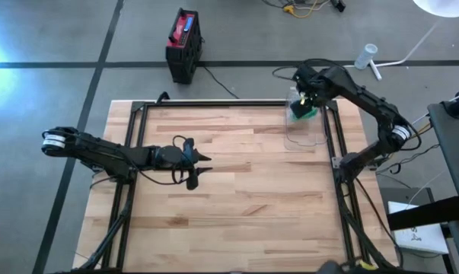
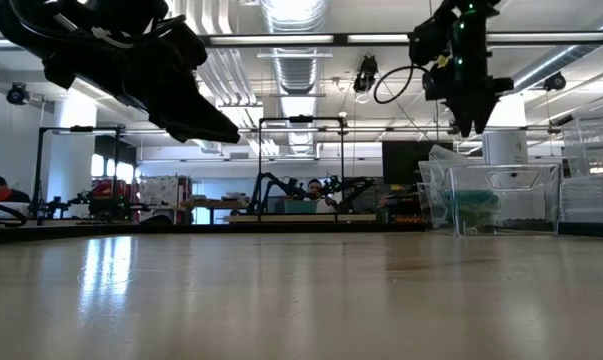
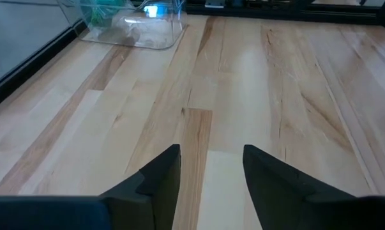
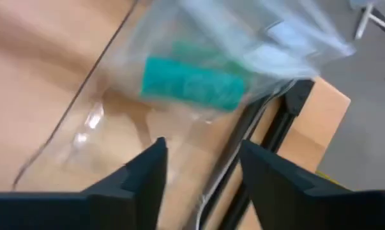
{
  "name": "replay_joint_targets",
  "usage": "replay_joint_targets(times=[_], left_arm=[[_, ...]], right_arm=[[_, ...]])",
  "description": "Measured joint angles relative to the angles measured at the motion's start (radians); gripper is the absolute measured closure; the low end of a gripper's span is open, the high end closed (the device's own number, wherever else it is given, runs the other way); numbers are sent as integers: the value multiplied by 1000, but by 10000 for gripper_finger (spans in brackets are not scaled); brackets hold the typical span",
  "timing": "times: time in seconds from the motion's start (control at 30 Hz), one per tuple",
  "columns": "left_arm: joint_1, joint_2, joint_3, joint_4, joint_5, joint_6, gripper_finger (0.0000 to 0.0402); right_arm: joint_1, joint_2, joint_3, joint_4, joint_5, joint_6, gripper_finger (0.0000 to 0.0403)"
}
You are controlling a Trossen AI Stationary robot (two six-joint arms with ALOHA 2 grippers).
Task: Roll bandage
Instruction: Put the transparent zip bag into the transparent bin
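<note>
A teal bandage roll (image 4: 192, 83) lies inside a clear plastic container (image 1: 305, 135) at the table's far right; the roll also shows in the high view (image 1: 305, 113). My right gripper (image 4: 202, 144) hovers above that container, pointing steeply down, open, with nothing between its fingers. My left gripper (image 3: 211, 150) hangs over the bare wood at the table's left middle (image 1: 197, 164), pointing toward the right, open and holding nothing. In the low view the container (image 2: 501, 200) stands on the table below my right gripper (image 2: 468, 105).
A black frame rail (image 1: 214, 103) runs round the table top; its right bar (image 4: 269, 128) passes close by the container. A black and red case (image 1: 183, 42) stands on the floor beyond the far edge. Bare wood (image 1: 244, 198) fills the middle and near part.
</note>
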Motion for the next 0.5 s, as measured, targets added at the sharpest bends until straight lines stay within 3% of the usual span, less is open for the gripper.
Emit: replay_joint_targets(times=[0.27, 0.4, 0.5], left_arm=[[0, 0, 0, -1, 0, 44, 262], [0, 0, 0, 3, -18, 75, 274], [0, 0, 0, 4, -50, 77, 282]], right_arm=[[-126, 119, -57, 120, -5, 12, 327], [-151, 159, -60, 260, 110, -3, 376], [-155, 160, -60, 380, 120, -52, 397]])
